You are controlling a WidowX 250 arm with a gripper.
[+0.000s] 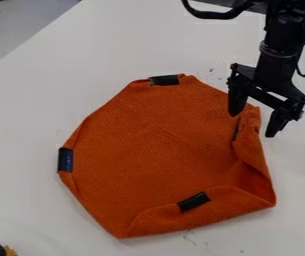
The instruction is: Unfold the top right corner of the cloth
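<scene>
1. Orange cloth lies on white table, mid-scene; gripper is at its far right edge, fingers apart, nothing btwn them.
2. Pinch only the top layer of the folded flap, nr its far end; too deep a bite prob. drags the whole cloth.
3. Lift a bit, swing outward to far right, lay flat, then let go.
4. Flap's fold runs near-far, approx.; cloth's abt as wide as long, no clear long axis.

I'm seeing the cloth looking matt & a bit rough; table is looking smooth, gripper is looking like plastic w/ sl. gloss.
</scene>
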